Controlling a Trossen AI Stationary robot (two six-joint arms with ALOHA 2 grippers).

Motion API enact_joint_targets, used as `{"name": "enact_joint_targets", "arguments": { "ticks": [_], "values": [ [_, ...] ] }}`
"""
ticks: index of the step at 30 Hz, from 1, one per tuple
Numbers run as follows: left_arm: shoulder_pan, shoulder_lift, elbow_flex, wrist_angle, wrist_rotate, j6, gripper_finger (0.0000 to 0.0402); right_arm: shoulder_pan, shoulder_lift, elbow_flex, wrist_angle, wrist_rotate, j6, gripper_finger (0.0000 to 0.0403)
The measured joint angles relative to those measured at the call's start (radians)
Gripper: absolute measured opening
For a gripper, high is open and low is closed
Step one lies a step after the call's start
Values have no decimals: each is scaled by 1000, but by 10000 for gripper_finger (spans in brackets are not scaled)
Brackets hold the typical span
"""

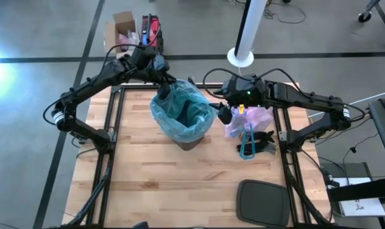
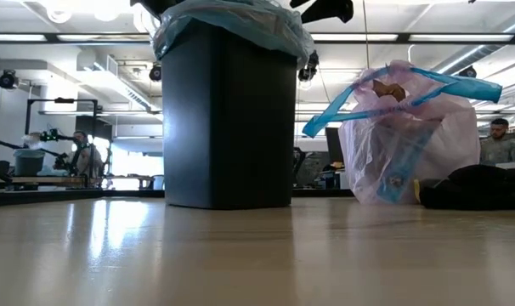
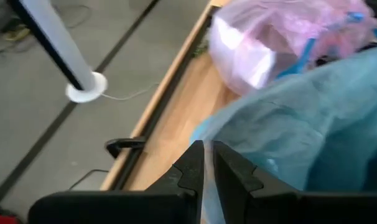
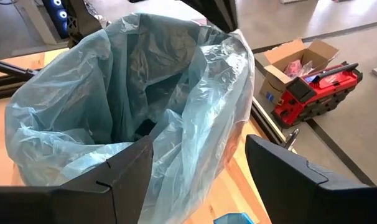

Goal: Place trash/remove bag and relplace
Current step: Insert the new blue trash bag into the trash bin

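A black bin (image 2: 228, 127) stands on its base mid-table, lined with a thin light-blue bag (image 1: 186, 111) whose edge drapes over the rim. My left gripper (image 1: 162, 88) is shut at the liner's far-left rim. My right gripper (image 4: 200, 142) is open at the bin's right rim, one finger on either side of a loose fold of the blue film. To the right of the bin, the pale pink bag (image 2: 402, 144) sits on the table, its blue drawstring loops (image 1: 246, 143) trailing. A brown scrap of trash (image 2: 392, 89) shows at its top. My left gripper pinches the light-blue bag's rim film (image 3: 238, 134) between its two shut fingers, coming slanting down from the table's far-left side. The film runs slack from the fingers down over the bin's rim. One layer or several, I cannot tell. Whether my right gripper touches the blue film (image 4: 188, 180) between its fingers, I cannot tell.
A dark lump (image 1: 263, 141) lies beside the pink bag, and a dark grey lid (image 1: 262, 202) lies near the table's front right. A white pole (image 1: 246, 32) stands beyond the far edge; a cardboard box and red case (image 1: 135, 28) sit on the floor at far left.
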Motion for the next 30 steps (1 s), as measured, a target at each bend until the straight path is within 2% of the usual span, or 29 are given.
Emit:
{"name": "enact_joint_targets", "arguments": {
  "ticks": [3,17,26,30],
  "values": [
    [0,3,-1,23,-32,3,20,0,0,0,0,0,0,234],
    [2,71,-1,-1,-33,14,20,0,0,0,-15,-1,15,245],
    [12,57,-1,-178,-32,38,20,0,0,0,-77,-6,-28,234],
    [11,35,-2,-218,-32,37,20,0,0,-6,-148,-56,-52,240]
  ]
}}
